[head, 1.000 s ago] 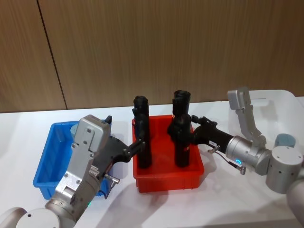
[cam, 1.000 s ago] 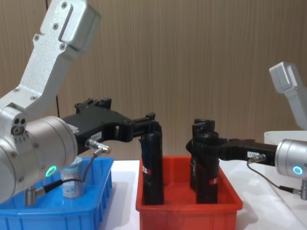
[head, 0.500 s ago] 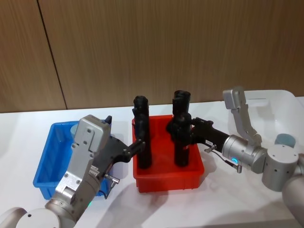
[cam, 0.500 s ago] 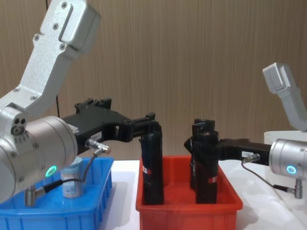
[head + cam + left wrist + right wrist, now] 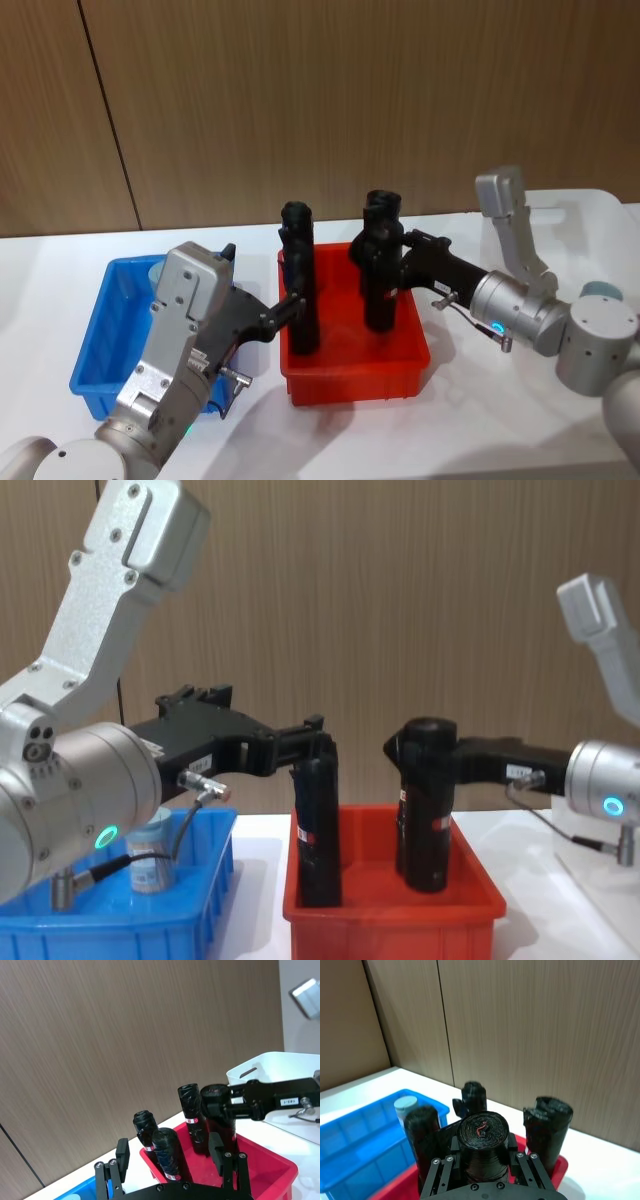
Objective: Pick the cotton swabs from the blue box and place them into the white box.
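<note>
Right end effector point(image 5: 408, 748) is clamped on a tall black cylinder point(image 5: 425, 805), held above the red plastic bin point(image 5: 390, 920). Left end effector point(image 5: 318, 738), spread open, straddles another black cylinder point(image 5: 316, 830). A clear cotton-swab jar point(image 5: 150, 858) stands in the shallow blue box point(image 5: 120, 925); the translucent white box point(image 5: 580, 215) sits far right.

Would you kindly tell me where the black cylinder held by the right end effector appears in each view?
Head: held cylinder right of centre.
Chest: cylinder right of centre.
Left wrist: cylinder right of middle.
Right wrist: cylinder bottom centre, seen end-on.
Shared landmark: red bin around it.
</note>
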